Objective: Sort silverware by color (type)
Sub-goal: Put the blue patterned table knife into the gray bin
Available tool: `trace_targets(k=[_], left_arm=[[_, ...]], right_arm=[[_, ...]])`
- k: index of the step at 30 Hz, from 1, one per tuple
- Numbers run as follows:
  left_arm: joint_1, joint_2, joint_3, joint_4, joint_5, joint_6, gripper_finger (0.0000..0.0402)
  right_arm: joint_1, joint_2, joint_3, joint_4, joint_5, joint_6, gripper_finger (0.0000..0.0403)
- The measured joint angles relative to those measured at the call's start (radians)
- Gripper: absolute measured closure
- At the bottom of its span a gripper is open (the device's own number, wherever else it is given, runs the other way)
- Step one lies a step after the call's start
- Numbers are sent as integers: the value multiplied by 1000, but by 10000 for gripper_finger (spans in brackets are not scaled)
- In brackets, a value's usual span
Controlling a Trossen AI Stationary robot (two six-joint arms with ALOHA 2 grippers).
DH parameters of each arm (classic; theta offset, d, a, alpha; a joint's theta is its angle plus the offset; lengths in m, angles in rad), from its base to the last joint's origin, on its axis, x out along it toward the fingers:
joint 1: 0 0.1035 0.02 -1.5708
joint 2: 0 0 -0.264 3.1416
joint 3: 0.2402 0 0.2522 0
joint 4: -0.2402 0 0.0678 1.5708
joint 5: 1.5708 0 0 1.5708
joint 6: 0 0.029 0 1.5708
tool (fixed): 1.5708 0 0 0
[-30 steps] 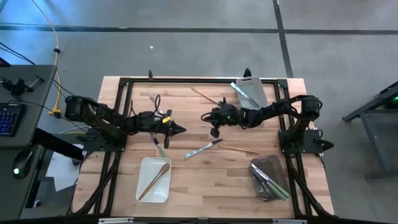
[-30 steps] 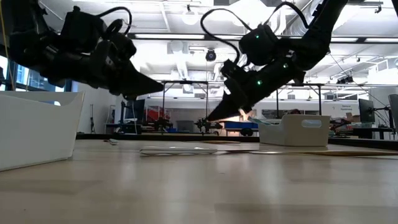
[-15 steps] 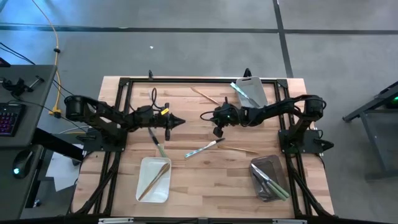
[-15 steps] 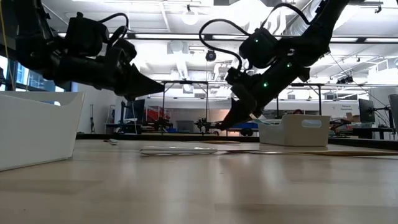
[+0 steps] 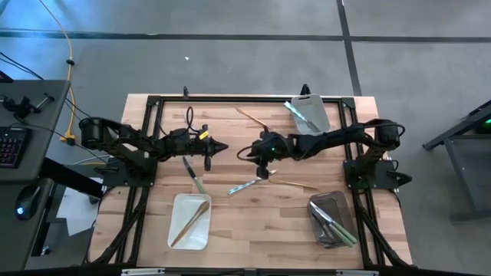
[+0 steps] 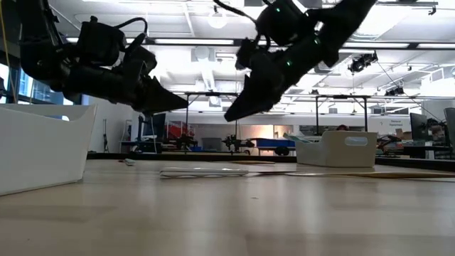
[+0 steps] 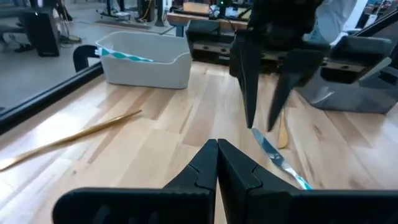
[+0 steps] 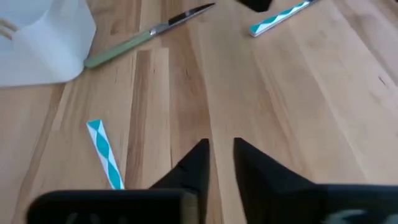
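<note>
A light-blue-handled piece of silverware lies flat on the wooden table's middle; its handle shows in the right wrist view. My right gripper hangs slightly open above the table, on the far side of its silver end, touching nothing. My left gripper is shut and bare, pointing level toward the right gripper. A green-handled knife lies under the left arm. A gold piece lies to the right of the blue one, and another gold piece lies near the far edge. A further blue-handled piece lies beyond the left gripper.
A white tray at the near left holds a gold piece. A grey tray at the near right holds green-handled pieces. A white tray at the far edge holds a blue-handled piece. Bare wood lies between the trays.
My right gripper has risen from the table and gone a little toward the table's left edge, on the far side of the blue-handled piece. My left gripper has swung toward the far edge, staying shut. The silverware has kept its place.
</note>
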Motion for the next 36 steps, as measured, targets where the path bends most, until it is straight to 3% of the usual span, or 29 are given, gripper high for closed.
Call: trace_targets(k=[5,9,16,26,36], left_arm=[[7,0,0,-24,-11,59,401],[37,0,0,-26,-26,73,401],[95,0,32,-34,-25,88,401],[111,0,45,-86,5,72,402],[111,0,45,-103,5,69,401]], right_arm=[[51,0,89,-138,6,-5,281],[96,15,111,-181,6,-9,257],[157,109,189,-226,-27,-17,254],[182,291,409,-507,8,-34,254],[161,363,456,-609,31,-77,254]])
